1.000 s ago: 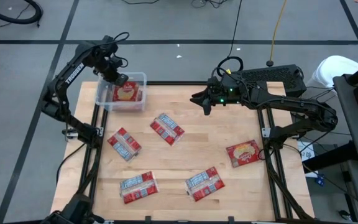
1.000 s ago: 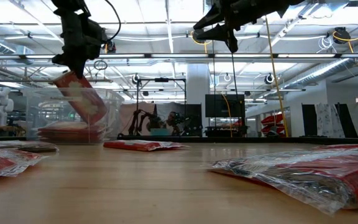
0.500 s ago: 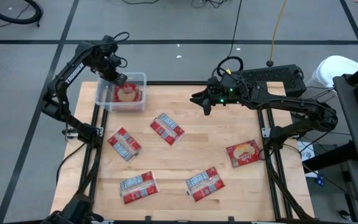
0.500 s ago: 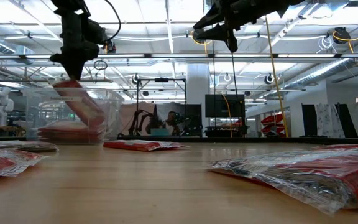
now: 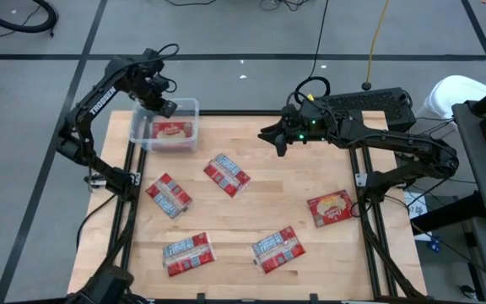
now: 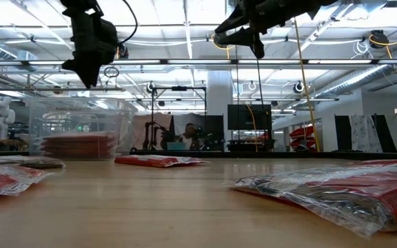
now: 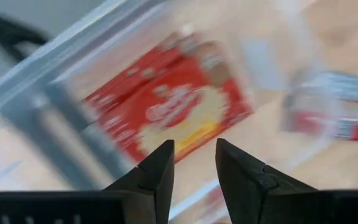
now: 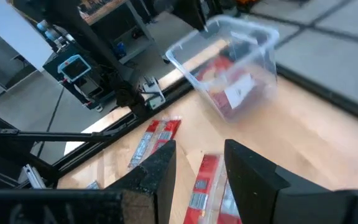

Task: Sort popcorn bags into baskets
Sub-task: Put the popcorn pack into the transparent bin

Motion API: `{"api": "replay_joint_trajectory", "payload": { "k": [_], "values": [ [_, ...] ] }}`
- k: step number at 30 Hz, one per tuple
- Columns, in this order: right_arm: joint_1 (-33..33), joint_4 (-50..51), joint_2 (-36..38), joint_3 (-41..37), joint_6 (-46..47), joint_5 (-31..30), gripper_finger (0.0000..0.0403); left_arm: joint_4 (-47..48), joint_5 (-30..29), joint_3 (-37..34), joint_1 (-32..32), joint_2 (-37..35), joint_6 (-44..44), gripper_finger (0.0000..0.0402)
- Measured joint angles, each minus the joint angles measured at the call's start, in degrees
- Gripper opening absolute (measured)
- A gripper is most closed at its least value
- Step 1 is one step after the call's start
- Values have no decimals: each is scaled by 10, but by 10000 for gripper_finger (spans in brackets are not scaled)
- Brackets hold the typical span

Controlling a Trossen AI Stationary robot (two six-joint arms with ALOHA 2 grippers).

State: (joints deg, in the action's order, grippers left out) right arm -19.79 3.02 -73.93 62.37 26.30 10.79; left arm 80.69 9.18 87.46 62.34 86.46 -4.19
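With a popcorn bag (image 5: 171, 130) dropped in the clear tub (image 5: 188, 105) at upper left, the left end effector (image 5: 165, 108) hovers released, empty; next, reach for another bag on the table (image 5: 260, 203).

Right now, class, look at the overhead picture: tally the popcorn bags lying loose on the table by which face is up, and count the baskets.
Bags with the silvery-white and blue face up: 4
Bags with the red and yellow picture face up: 1
Loose bags in total: 5
Clear baskets: 1, with bags already inside; their number cannot be told.
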Motion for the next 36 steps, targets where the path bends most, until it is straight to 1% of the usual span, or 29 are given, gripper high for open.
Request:
{"api": "replay_joint_trajectory", "payload": {
  "k": [3,5,10,15,18,21,24,27,31,36],
  "values": [
    [-6,56,11,0,35,0,128,-25,49,0,-24,-7,3,122],
    [-9,107,24,0,51,0,128,-44,63,0,-49,-7,15,122],
    [-10,269,66,0,69,-1,142,-89,69,0,-115,-7,36,122],
    [1,431,95,0,70,18,175,-159,69,0,-183,-7,99,122],
    [11,506,97,0,46,43,198,-190,69,0,-222,-7,127,122],
    [25,566,89,0,-2,61,221,-217,69,-2,-262,-7,154,122],
    [38,592,73,0,-81,86,239,-243,68,-10,-304,-7,193,122],
    [50,580,62,-11,-172,123,247,-247,58,-13,-345,-6,226,122],
    [64,542,50,-64,-257,152,249,-249,25,-13,-405,-6,275,122],
    [83,505,46,-137,-331,160,249,-249,-16,-13,-481,-6,334,122]
  ]
}}
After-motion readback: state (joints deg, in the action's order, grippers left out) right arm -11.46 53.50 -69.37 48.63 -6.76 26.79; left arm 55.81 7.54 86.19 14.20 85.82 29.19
